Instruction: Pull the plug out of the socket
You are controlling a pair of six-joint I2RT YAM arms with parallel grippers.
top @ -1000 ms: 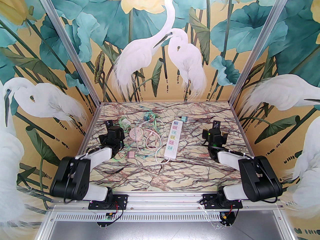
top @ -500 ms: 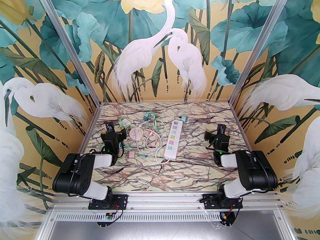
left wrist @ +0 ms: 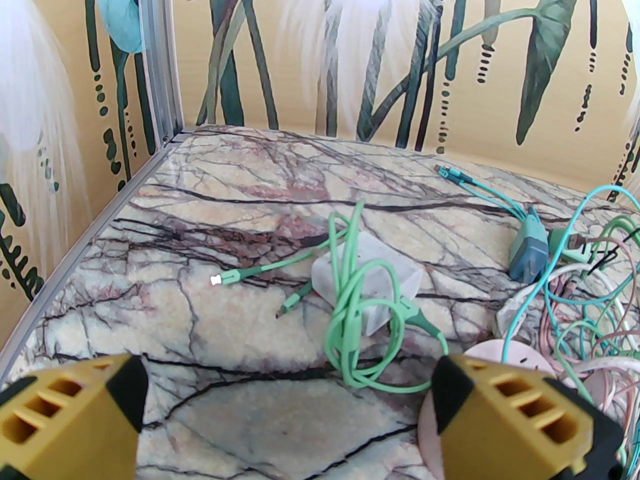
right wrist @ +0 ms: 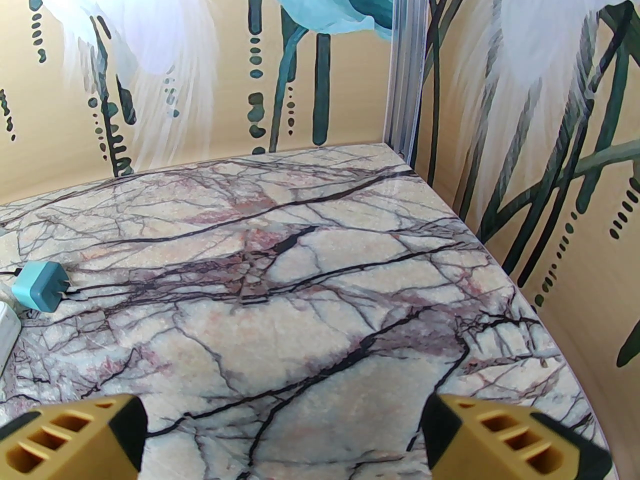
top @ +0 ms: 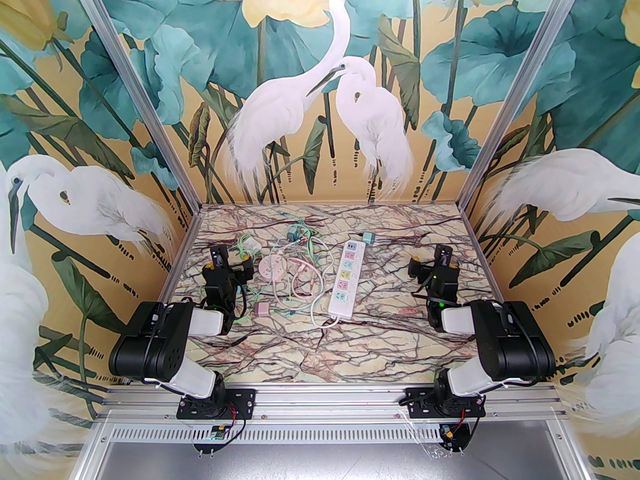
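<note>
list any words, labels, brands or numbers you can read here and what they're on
No text in these pictures can be read.
white power strip: small marks on its coloured socket panels, too small to read.
teal plug: no print visible on the faces that show.

The right gripper [right wrist: 285,430] has its jaws wide apart, with bare marble-patterned table top [right wrist: 310,288] between the two yellow-and-black fingertips [right wrist: 75,433] and nothing held. Well to the far left of them a teal plug [right wrist: 37,285] lies on its side on the table, its two metal prongs pointing right. Just near of it, at the left edge, sits the rounded white corner of a power strip [right wrist: 6,330], apart from the plug. At the far right corner of the table an aluminium post [right wrist: 406,68] rises between two walls painted with white egrets and teal leaves.
</note>
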